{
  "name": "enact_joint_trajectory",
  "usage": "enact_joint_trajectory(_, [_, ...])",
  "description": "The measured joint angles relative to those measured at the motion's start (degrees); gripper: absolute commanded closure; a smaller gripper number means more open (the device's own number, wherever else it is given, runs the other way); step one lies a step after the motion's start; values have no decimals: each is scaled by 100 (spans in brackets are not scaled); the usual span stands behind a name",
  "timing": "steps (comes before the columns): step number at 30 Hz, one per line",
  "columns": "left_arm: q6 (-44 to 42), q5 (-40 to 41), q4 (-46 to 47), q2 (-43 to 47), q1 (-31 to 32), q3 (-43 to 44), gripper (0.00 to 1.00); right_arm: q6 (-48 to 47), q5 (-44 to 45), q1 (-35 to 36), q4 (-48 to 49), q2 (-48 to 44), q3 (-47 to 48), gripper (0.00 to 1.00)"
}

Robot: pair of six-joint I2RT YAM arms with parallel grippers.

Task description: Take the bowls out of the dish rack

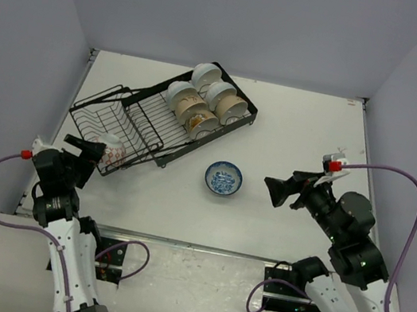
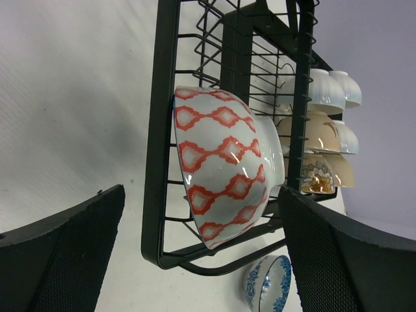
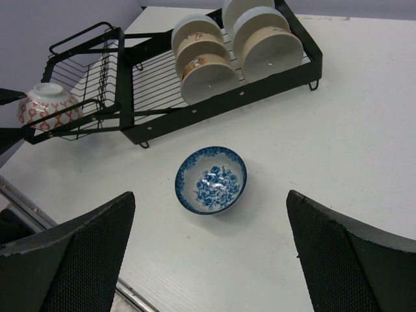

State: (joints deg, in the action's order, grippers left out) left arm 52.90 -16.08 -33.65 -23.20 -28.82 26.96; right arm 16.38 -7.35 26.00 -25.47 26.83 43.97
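Found the left gripper (image 1: pixel 89 153) spread to its widest and holding nothing, aimed at the red-patterned bowl (image 2: pixel 224 166) just ahead. Placed that bowl among the wires at the near-left end of the dish rack (image 1: pixel 146 122). Judged the step in hand to be the reach for it; reckoned the next move called for easing forward to bracket the bowl, closing, then lifting clear of the wires. Saw the right gripper (image 1: pixel 271 190) equally wide and empty, beside the blue-and-white bowl (image 3: pixel 210 180), already out and upright on the table (image 1: pixel 301 132). Counted six more bowls (image 1: pixel 191 106) on edge in the far section, not yet unloaded.
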Motion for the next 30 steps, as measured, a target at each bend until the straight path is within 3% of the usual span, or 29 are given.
enact_joint_trajectory(30, [-153, -570, 332, -96, 0, 181, 0, -2, -13, -2, -39, 243, -61, 1])
